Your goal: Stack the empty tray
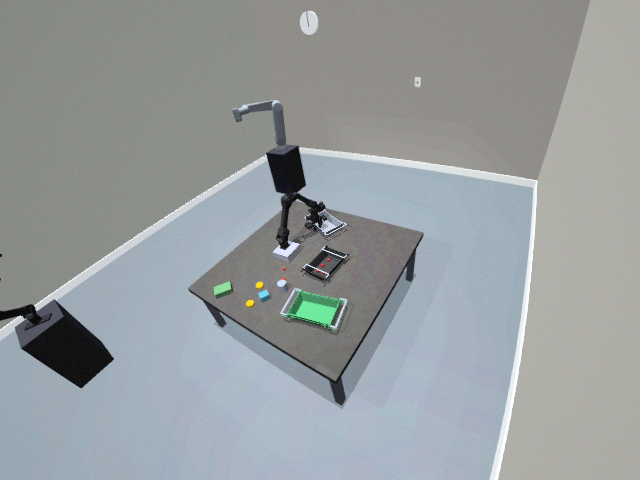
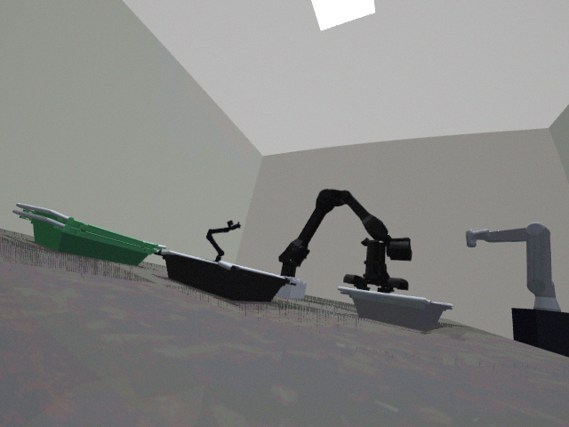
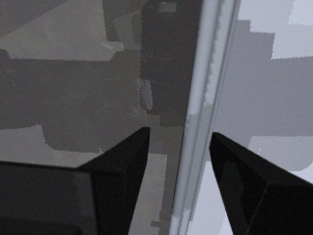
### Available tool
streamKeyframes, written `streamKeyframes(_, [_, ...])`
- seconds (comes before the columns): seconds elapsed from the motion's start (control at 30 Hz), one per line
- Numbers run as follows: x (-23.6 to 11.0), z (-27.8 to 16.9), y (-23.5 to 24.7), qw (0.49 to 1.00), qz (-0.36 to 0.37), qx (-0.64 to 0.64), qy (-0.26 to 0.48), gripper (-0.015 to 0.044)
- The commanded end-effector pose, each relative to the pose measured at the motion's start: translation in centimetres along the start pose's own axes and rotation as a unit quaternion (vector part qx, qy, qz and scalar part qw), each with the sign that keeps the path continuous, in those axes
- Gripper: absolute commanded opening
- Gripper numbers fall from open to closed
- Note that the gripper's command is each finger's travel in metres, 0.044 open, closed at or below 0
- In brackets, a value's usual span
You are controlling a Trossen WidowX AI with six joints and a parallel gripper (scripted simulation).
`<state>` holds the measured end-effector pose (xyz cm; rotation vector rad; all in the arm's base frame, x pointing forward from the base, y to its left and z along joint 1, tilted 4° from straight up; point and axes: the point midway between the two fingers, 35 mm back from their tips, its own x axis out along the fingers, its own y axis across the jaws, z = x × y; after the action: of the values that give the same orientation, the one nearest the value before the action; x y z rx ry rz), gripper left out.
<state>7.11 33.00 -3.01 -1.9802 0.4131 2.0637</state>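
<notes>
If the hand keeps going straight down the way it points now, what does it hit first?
The hand points down with its fingers either side of the white tray's rim. Going on, the palm would probably meet that rim first; the fingertips may reach the table sooner, depth is unclear.

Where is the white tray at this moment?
In the top view, the white tray lies at the table's far edge, beyond the black tray, directly under the end effector.

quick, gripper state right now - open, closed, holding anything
gripper: partly open around the rim of the empty white tray, one finger on each side; the tray rests on the table, not lifted.
</notes>
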Motion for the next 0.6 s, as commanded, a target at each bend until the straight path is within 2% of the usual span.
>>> streamKeyframes(0.0, [0.04,0.08,0.16,1.0,0.004,0.0,-0.003,0.0148])
streamKeyframes(0.57, [0.04,0.08,0.16,1.0,0.004,0.0,-0.003,0.0035])
